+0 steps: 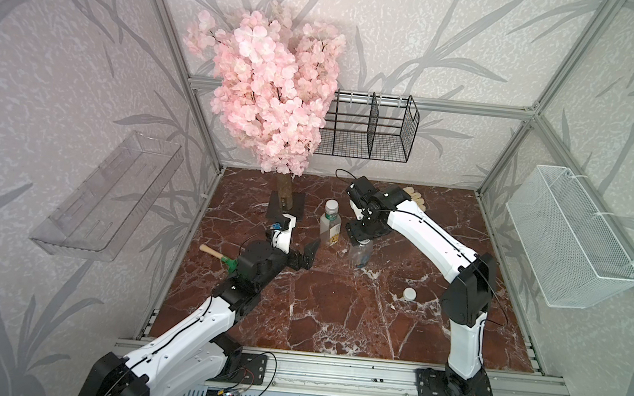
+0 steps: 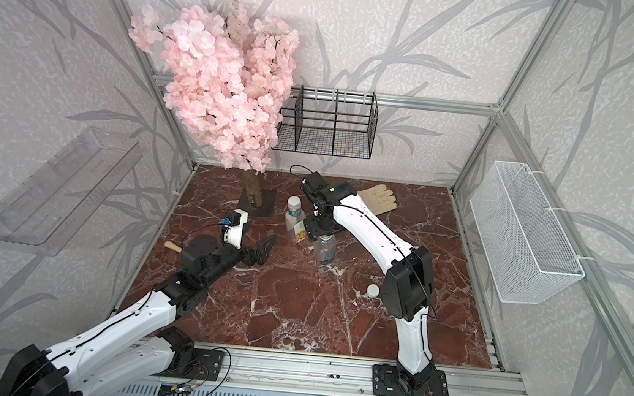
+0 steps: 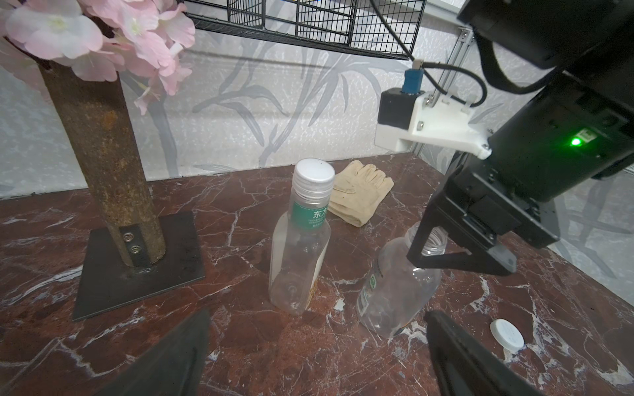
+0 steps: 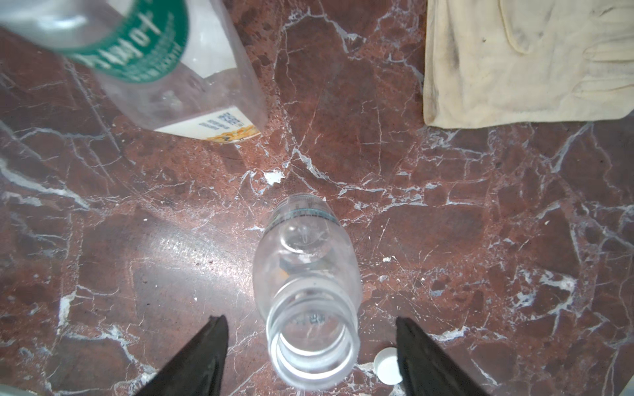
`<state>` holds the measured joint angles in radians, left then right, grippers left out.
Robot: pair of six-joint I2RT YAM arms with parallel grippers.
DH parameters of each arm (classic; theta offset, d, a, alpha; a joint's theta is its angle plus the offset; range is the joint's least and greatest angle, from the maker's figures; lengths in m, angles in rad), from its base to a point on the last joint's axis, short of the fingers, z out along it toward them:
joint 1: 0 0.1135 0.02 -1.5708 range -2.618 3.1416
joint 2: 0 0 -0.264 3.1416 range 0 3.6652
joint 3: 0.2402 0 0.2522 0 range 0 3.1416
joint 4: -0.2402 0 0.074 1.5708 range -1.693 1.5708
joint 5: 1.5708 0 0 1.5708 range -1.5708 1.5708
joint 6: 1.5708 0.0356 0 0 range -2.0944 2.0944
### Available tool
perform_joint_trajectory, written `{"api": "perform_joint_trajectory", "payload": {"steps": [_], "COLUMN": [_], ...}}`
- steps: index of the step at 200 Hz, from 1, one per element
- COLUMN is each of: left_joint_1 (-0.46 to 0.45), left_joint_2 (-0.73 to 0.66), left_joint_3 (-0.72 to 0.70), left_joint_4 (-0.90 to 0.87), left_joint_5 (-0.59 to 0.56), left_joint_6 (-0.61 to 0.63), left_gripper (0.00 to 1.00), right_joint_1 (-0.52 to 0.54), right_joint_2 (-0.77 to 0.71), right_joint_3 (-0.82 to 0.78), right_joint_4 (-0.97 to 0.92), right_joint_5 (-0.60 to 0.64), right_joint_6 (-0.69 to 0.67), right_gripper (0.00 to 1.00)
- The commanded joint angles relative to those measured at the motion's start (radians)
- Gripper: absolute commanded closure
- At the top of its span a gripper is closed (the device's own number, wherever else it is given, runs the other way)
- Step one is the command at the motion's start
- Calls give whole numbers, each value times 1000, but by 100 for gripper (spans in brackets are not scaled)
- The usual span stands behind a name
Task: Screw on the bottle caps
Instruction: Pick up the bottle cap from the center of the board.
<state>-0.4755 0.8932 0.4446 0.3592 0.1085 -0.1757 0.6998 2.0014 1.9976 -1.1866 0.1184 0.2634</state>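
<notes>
Left arm, nearest the viewer, reaches over the marble table. Its left gripper is spread wide and empty, just left of the bottles. Green-banded bottle stands upright at centre with a white cap on its neck. Rounder bottle stands upright just right of it and nearer, uncapped. The right gripper is above it, fingers parted either side of the neck and clear of it. Second cap lies loose on the table, near right.

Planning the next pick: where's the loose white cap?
In both top views the loose cap lies on the marble table, right side, nearer the robot than the open bottle and beside the right arm.
</notes>
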Motion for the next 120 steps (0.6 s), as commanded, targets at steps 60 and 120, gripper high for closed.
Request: {"api": "perform_joint_trajectory", "payload": {"steps": [60,120], "left_joint_1": [-1,-6], "left_joint_2": [-18,-7], "left_joint_3": [8,9], "left_joint_4": [20,23], "left_joint_5": [89,95], "left_joint_6": [16,18], "left_gripper": [0,0], "right_joint_1": [-29,-165], "right_joint_2": [-464,-717], "right_joint_3": [-357,-831], "right_joint_4": [-5,137], "right_joint_5": [-30,-73], "right_joint_6": [87,194], "right_gripper": [9,6]}}
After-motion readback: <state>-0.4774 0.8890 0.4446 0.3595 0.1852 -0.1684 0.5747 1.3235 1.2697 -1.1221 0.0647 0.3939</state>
